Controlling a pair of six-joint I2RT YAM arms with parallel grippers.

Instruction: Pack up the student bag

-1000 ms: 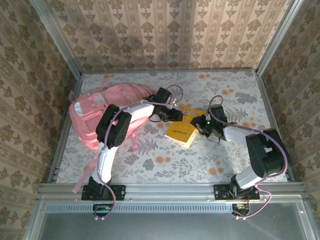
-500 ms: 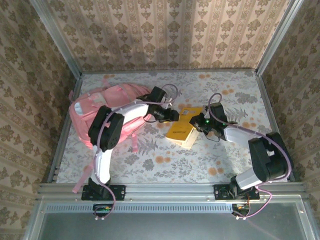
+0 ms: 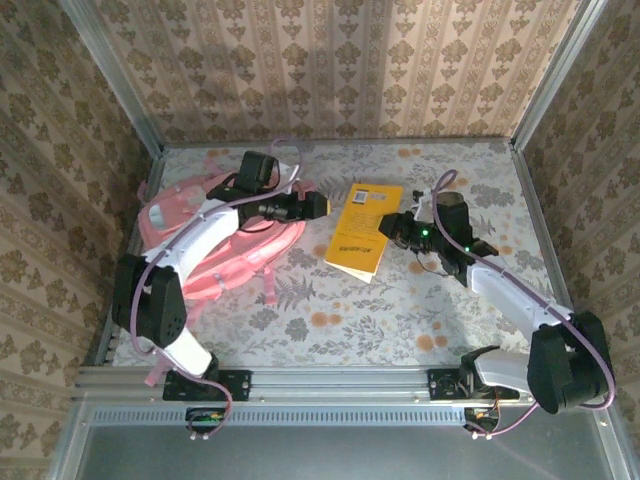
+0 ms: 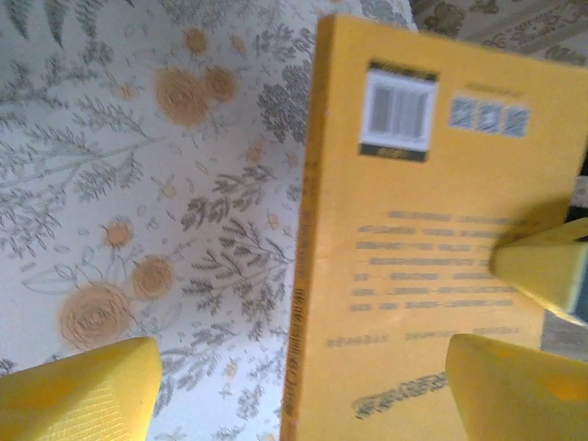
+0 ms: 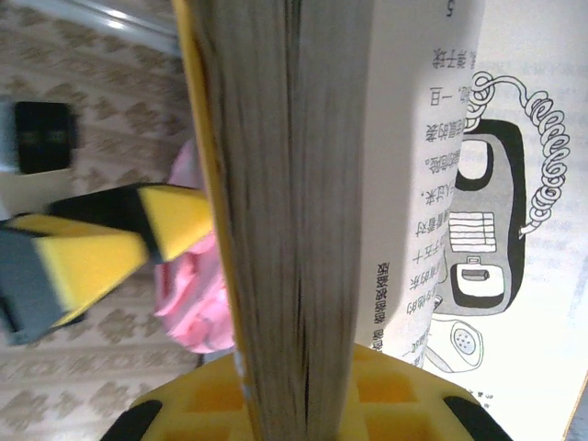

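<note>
Clamped on yellow book point(image 3: 362, 235) with right gripper point(image 3: 394, 226); student bag point(image 3: 180, 215) off to its left, nearer the spread-open left gripper point(image 3: 320, 205).

Floral table point(image 3: 330, 320): student bag point(image 3: 165, 215) lying at left.

On the tabletop point(image 3: 330, 320), the bag point(image 3: 165, 215) lies left, the book point(image 3: 362, 232) is held in the air right of it; left fingers point(image 3: 318, 205) between them, right fingers point(image 3: 394, 226) at the book's right edge.
</note>
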